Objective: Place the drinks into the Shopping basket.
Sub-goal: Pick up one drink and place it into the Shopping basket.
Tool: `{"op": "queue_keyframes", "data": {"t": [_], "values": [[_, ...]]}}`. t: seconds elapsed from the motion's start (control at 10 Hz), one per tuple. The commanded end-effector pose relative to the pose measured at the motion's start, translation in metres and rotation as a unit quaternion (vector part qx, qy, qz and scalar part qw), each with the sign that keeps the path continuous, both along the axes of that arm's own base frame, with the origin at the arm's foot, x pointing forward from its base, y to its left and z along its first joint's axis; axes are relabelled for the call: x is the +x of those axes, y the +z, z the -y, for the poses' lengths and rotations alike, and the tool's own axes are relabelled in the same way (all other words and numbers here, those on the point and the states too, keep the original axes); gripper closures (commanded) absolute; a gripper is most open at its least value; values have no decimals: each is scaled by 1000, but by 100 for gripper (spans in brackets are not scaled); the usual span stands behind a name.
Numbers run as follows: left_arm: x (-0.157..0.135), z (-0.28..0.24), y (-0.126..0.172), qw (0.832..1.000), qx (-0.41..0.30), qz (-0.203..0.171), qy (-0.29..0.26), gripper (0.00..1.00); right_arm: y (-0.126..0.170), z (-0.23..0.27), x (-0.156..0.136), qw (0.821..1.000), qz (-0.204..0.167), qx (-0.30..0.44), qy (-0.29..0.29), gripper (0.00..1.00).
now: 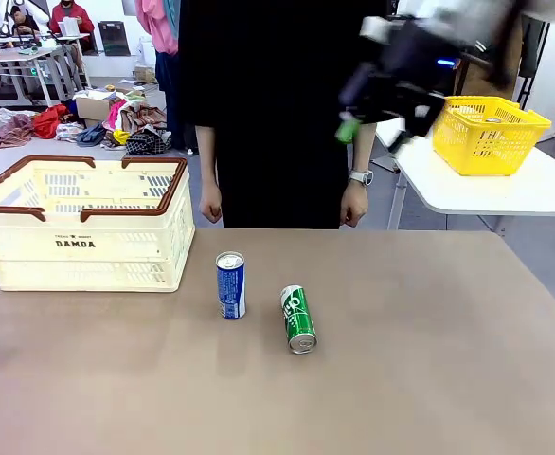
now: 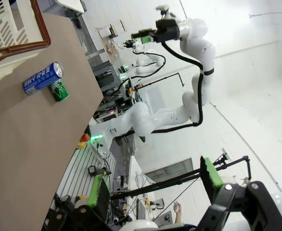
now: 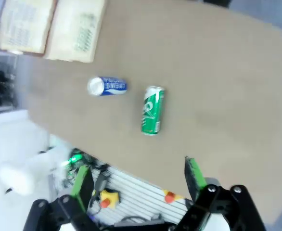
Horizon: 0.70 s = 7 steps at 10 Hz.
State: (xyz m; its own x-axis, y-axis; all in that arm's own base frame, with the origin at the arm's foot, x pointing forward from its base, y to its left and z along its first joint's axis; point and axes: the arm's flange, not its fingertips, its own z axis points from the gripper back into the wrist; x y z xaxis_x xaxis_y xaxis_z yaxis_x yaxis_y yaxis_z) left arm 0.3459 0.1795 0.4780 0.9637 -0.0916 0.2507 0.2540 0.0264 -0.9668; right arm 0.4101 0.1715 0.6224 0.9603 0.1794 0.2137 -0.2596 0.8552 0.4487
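A blue drink can (image 1: 230, 284) stands upright near the table's middle. A green drink can (image 1: 298, 318) lies on its side just to its right. The cream Shopping basket (image 1: 83, 223) with the brown rim sits at the table's left. My right gripper (image 1: 372, 136) hangs blurred high above the far edge, open and holding nothing. Its wrist view looks down past open fingers (image 3: 194, 173) at the blue can (image 3: 107, 86), green can (image 3: 152, 110) and basket (image 3: 54, 29). My left gripper (image 2: 155, 185) is open and empty, far from the blue can (image 2: 43, 78) and green can (image 2: 60, 90).
A person in black stands at the far edge with both hands (image 1: 210, 202) hanging down. A yellow mesh basket (image 1: 486, 133) sits on a white side table (image 1: 505, 194) at the back right. The brown table (image 1: 429, 360) is bare around the cans.
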Motion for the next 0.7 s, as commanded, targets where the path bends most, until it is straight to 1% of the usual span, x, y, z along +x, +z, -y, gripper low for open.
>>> {"op": "queue_keyframes", "data": {"t": [0.0, 0.1, 0.2, 0.3, 0.4, 0.5, 0.6], "values": [[-1, 0, 3, 1000, -6, -3, 3, 0, -45, 102, -77, 988, -8, 157, 11, 0], [-1, 0, 3, 1000, -6, -3, 3, 0, -54, 147, -113, 983, -35, 176, -41, 0], [-1, 0, 3, 1000, -6, -3, 3, 0, -65, 186, -151, 972, -32, 220, -79, 0], [-1, 0, 3, 1000, -6, -3, 3, 0, -76, 211, -175, 962, -47, 242, -114, 0], [-1, 0, 3, 1000, -6, -3, 3, 0, -90, 226, -189, 952, -59, 264, -141, 0], [-1, 0, 3, 1000, -6, -3, 3, 0, -103, 228, -191, 949, -57, 278, -138, 0], [-1, 0, 3, 1000, -6, -3, 3, 0, -116, 226, -185, 947, -67, 284, -138, 0]]}}
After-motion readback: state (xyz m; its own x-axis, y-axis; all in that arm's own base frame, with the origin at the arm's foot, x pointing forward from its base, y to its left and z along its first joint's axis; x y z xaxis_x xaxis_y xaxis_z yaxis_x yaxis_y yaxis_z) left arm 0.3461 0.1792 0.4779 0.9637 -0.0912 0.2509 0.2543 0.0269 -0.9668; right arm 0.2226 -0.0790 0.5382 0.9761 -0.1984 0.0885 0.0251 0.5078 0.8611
